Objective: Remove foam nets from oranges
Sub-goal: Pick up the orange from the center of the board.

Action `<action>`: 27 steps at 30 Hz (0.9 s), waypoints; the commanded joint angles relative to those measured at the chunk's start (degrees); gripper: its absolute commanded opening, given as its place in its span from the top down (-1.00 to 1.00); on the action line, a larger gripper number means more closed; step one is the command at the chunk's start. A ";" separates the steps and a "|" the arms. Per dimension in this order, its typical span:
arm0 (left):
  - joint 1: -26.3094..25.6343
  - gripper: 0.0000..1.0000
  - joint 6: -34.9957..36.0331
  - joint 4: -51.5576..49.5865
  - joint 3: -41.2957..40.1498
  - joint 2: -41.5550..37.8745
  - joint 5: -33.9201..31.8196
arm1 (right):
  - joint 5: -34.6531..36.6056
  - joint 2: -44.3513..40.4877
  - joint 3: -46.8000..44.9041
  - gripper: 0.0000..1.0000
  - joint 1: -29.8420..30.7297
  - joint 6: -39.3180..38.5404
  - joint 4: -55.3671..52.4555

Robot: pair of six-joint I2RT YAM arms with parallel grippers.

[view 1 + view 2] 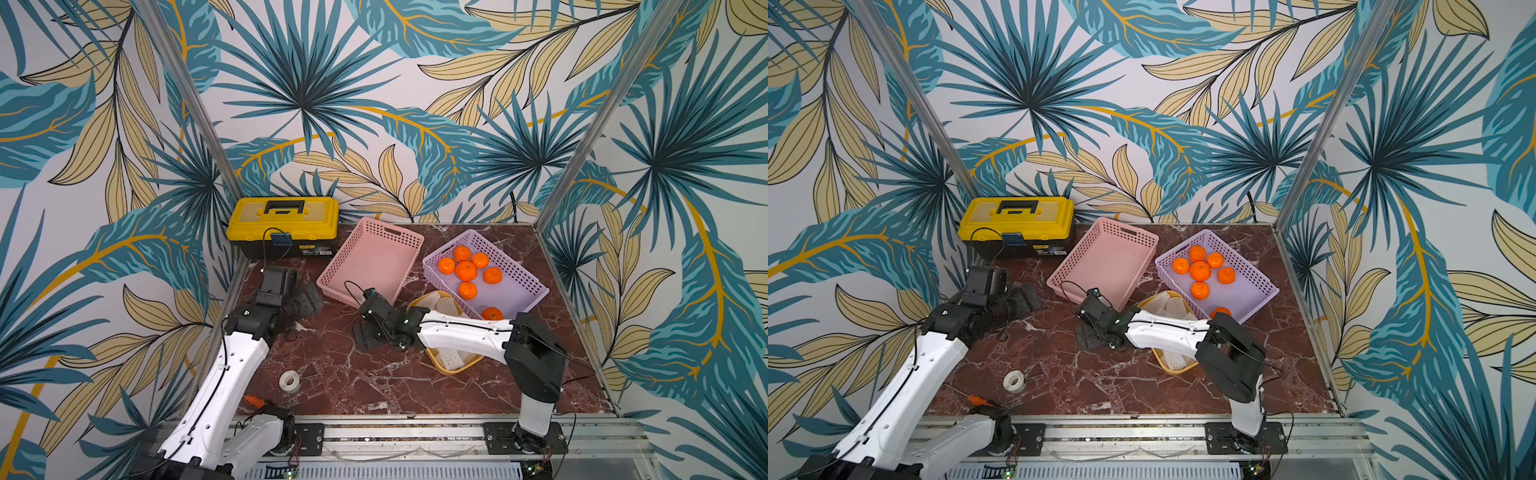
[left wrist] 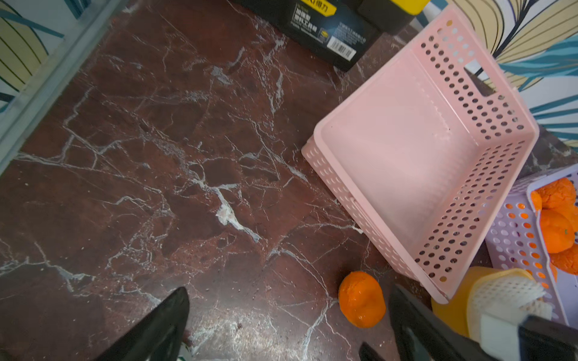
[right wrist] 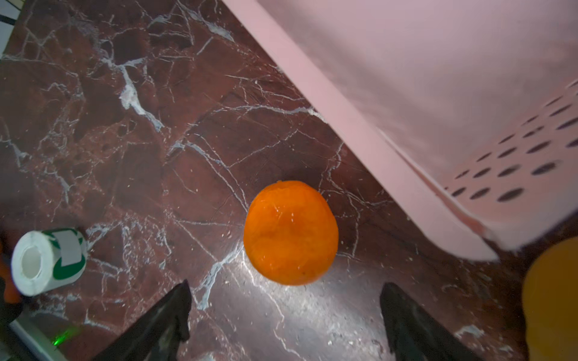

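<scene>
A bare orange (image 3: 291, 233) lies on the marble table close to the pink basket's (image 3: 406, 93) near wall. My right gripper (image 3: 285, 290) hovers over it, open, fingertips just short of the fruit and nothing between them. The same orange (image 2: 361, 300) shows in the left wrist view; in both top views my right wrist hides it. My left gripper (image 2: 290, 289) is open and empty over bare table at the left (image 1: 305, 297). Several peeled-free oranges (image 1: 465, 270) rest in the purple basket (image 1: 536, 291). White foam nets (image 1: 451, 357) lie in the yellow basket (image 1: 457, 371).
A yellow toolbox (image 1: 282, 220) stands at the back left. The pink basket (image 1: 374, 232) holds nothing. A white tape roll (image 1: 289, 381) and an orange-handled tool (image 1: 254, 401) lie near the front left. My right forearm (image 1: 461, 332) crosses over the yellow basket.
</scene>
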 commanded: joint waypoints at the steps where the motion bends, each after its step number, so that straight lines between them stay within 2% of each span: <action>1: 0.45 -0.99 2.24 -1.42 2.24 -0.23 5.18 | 2.67 3.24 1.77 -0.92 0.15 4.23 1.33; 6: 0.49 -0.99 2.16 -1.33 -0.41 -0.23 1.38 | 6.16 7.30 4.98 -0.85 0.17 6.94 -0.06; 9: 0.54 -0.99 2.22 -1.33 -0.76 -0.14 2.43 | 5.44 11.50 9.45 -0.80 0.23 7.24 -3.96; 16: 0.62 -0.99 2.56 -1.33 -0.59 -0.74 2.63 | 6.37 12.17 9.57 -0.47 1.31 7.49 -3.78; 23: 0.71 -0.99 2.78 -1.35 -0.61 -1.24 3.39 | 6.96 4.56 3.75 -0.10 1.39 6.75 -0.07; 27: 0.71 -0.99 2.74 -1.38 -0.87 -2.15 3.20 | 8.96 -3.70 -0.94 -0.06 1.31 4.67 1.67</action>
